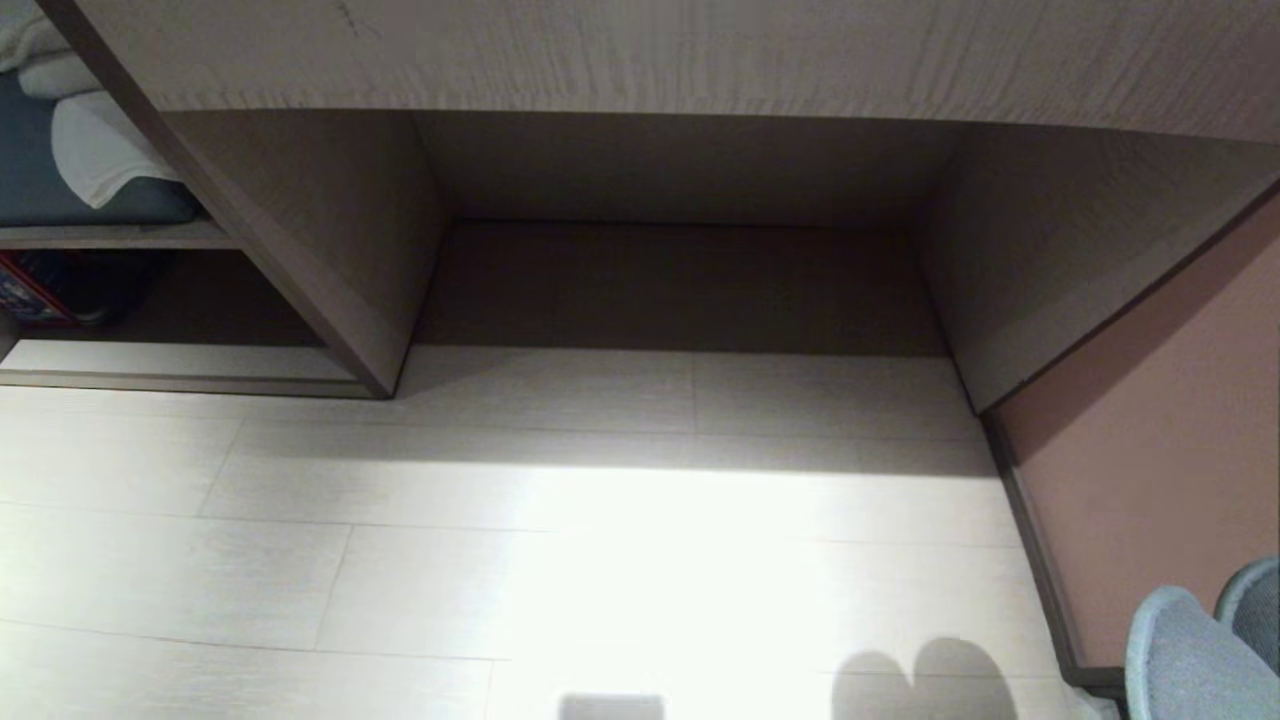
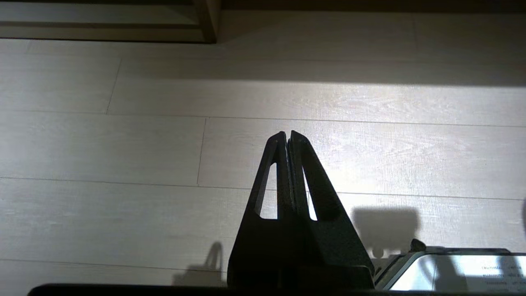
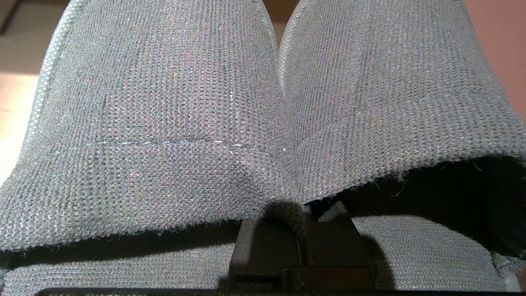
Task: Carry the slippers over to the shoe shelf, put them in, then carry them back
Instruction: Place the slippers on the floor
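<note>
The slippers [image 1: 1190, 660] are a grey-blue fabric pair whose toes peek in at the head view's bottom right corner, above the floor. In the right wrist view both slippers [image 3: 156, 123] fill the picture side by side. My right gripper [image 3: 303, 222] is shut on the pinched inner edges of their uppers, its fingertips buried in the cloth. My left gripper [image 2: 287, 133] is shut and empty, hanging over the pale floor. The shoe shelf [image 1: 150, 365] is the low cubby at the far left, with a thin pale base board and a slanting divider [image 1: 330, 320].
Straight ahead is a tall desk recess [image 1: 680, 290] with a dark back. A pink wall [image 1: 1150, 450] with dark skirting [image 1: 1040, 570] closes the right side. White towels [image 1: 90, 150] lie on a shelf above the cubby, and a red-and-blue item [image 1: 30, 290] stands inside it.
</note>
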